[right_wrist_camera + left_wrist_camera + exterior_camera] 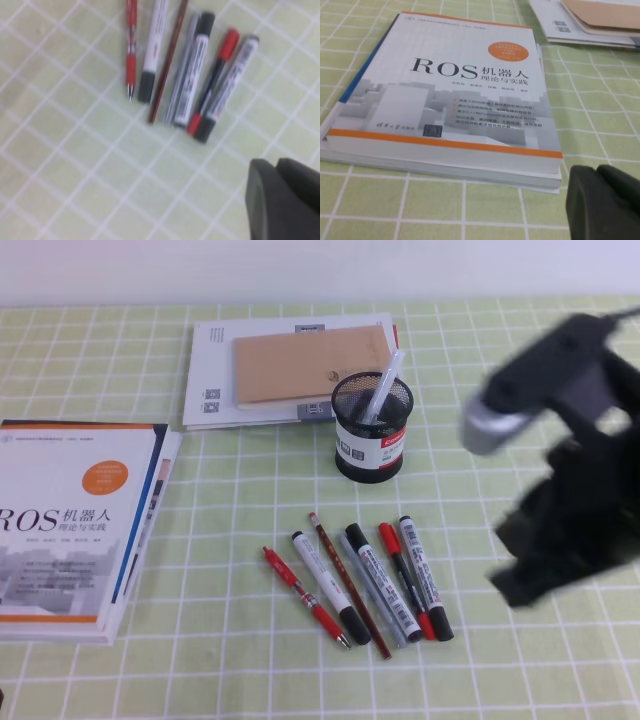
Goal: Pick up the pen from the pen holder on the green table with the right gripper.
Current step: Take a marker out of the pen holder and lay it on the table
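Books are stacked at the left edge of the green table (200, 680), the ROS textbook (75, 530) uppermost; the left gripper (602, 205) is glimpsed only as a dark shape beside that stack, and whether it is spread or pressed together cannot be told. White booklets under a tan notebook (300, 360) lie toward the far edge. Just right of them the pen holder (370, 440) stands upright, and only a whitish translucent pen (385, 380) is seen leaning in it. That is the pen to pick up; another, red pen lies flat nearer the front edge, at the left end of a row with a pencil (348, 580) and several markers, tip toward the front edge. The white marker (330, 585) lies just beside it. The right gripper (512, 590) hangs blurred above the right edge, well apart from the pen; its fingers are pressed together and nothing is pinched.

For a clean pick, the fingers should be spread before any descent and set across the barrel. The free upper end of the pen is best used, so that the holder is not nudged. The whitish section above the rim is judged the surest hold, and a slow approach would suit so slim a barrel.
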